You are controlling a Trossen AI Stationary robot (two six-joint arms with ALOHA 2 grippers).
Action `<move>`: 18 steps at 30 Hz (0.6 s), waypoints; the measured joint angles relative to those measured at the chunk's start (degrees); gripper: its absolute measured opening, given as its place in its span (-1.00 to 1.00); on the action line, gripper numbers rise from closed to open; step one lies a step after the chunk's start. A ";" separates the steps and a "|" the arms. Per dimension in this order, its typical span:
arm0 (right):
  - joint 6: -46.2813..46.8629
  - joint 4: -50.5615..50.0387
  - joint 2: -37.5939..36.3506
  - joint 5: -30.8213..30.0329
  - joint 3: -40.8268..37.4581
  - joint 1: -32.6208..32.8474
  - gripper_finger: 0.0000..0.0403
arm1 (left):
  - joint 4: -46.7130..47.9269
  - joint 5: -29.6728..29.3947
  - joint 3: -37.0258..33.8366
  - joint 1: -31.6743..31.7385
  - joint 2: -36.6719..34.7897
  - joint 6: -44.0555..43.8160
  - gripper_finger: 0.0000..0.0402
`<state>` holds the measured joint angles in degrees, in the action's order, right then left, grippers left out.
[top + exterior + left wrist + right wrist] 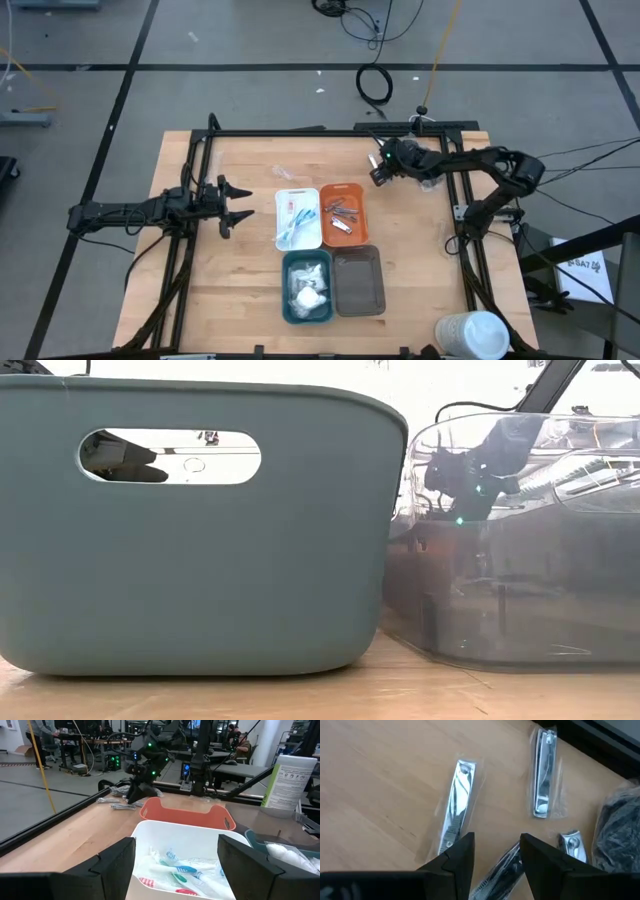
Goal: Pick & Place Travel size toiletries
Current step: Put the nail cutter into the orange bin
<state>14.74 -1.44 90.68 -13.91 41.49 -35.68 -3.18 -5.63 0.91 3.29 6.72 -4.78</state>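
Note:
Several silver nail clippers in clear wrap lie flat on the wood at the table's far right. My right gripper (497, 845) slants down over them, open; one clipper (502, 865) lies between its fingers, and I cannot tell whether they touch it. Two more clippers (457, 802) (543, 772) lie just beyond, and a dark roundish bundle (620, 827) sits beside them. In the high view this gripper (378, 175) is behind the orange tray (343, 235). My left gripper (235, 203) waits open and level at the table's left, facing the white tray (165, 832).
Four trays stand at the table's middle: the white one holds wrapped toothbrushes (182, 872), the orange one silver pieces (340, 210), the teal one (307, 285) white sachets, next to the grey one (359, 282). A big white canister stands at the near right corner.

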 joint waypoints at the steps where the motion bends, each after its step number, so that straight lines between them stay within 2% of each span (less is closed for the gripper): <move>1: 0.00 -0.23 0.07 0.05 0.03 -0.21 -0.26 | -0.02 0.00 0.00 0.00 0.00 0.02 0.36; 8: -2.06 -1.15 -1.52 0.74 -0.11 -0.18 -0.21 | -0.02 0.00 0.00 0.02 0.02 0.02 0.36; 14: -3.17 -2.84 -4.28 0.50 -0.08 0.54 0.03 | -0.01 0.00 0.00 0.01 0.01 0.02 0.36; 18: -0.11 -6.81 -4.81 0.50 -0.08 0.34 0.16 | -0.02 0.00 0.00 0.01 0.02 0.02 0.36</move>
<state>14.63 -8.25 85.87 -13.41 41.41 -35.33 -3.20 -5.63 0.91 3.29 6.74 -4.75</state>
